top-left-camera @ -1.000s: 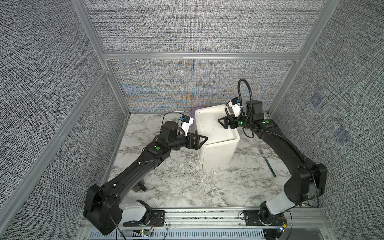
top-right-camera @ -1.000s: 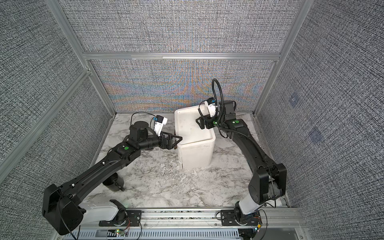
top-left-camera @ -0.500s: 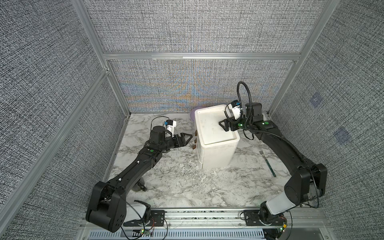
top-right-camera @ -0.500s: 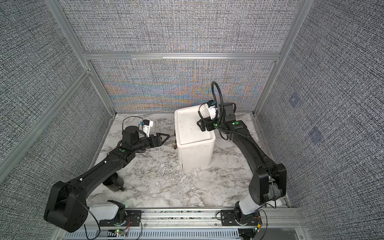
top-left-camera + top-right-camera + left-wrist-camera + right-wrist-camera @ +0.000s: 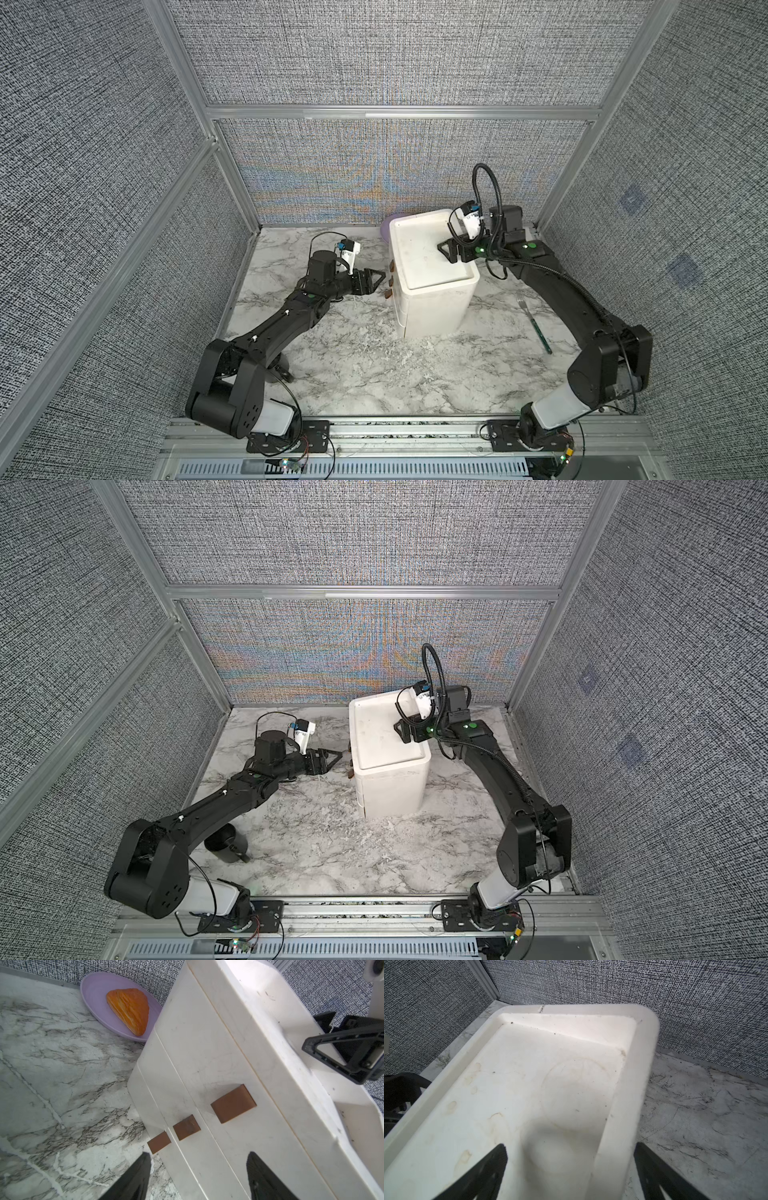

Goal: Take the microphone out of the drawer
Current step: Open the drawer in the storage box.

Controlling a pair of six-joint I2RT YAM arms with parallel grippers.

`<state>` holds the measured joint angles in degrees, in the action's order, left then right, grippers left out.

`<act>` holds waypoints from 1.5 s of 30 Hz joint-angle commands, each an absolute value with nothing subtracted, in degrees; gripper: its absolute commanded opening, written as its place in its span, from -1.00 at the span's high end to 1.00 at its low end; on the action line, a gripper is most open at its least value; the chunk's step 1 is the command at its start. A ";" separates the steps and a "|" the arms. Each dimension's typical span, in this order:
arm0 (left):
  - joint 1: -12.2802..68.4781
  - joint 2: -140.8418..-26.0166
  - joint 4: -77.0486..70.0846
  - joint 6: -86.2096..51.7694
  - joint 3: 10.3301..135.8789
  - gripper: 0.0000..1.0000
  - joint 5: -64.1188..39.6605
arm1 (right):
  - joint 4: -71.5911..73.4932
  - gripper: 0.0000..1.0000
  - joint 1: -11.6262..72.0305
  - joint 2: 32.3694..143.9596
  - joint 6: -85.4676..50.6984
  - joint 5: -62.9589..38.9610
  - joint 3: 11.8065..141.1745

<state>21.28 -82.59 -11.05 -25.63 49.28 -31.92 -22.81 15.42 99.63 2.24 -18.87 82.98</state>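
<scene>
Three handles (image 5: pixel 233 1103) faced the left gripper (image 5: pixel 378 276), empty and spread just short of them for a pull — all drawers (image 5: pixel 207 1068) were shut, the microphone unseen, presumably inside one — while the right gripper (image 5: pixel 445 250), also spread, straddled the rim of the cabinet (image 5: pixel 428 270), likely to steady it.

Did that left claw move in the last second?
Yes. The left gripper has backed away from the white drawer unit, whose front it overlapped earlier; its tips now stop just short of the brown handles.
</scene>
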 commanded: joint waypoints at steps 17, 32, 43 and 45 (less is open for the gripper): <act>21.26 -87.53 -16.77 -12.43 51.85 -0.39 -33.37 | -28.13 -0.73 17.33 103.65 4.82 -16.99 88.51; 21.27 -89.64 -11.67 -0.43 55.99 -0.19 -37.12 | -28.49 -0.72 17.40 104.59 6.59 -17.67 88.70; 21.39 -92.58 -13.25 3.01 58.76 -0.05 -40.36 | -29.35 -0.49 17.38 104.68 7.49 -18.00 88.86; 21.44 -93.06 -13.32 3.15 59.11 -0.03 -40.86 | -29.39 -0.45 17.36 104.84 7.72 -18.27 88.79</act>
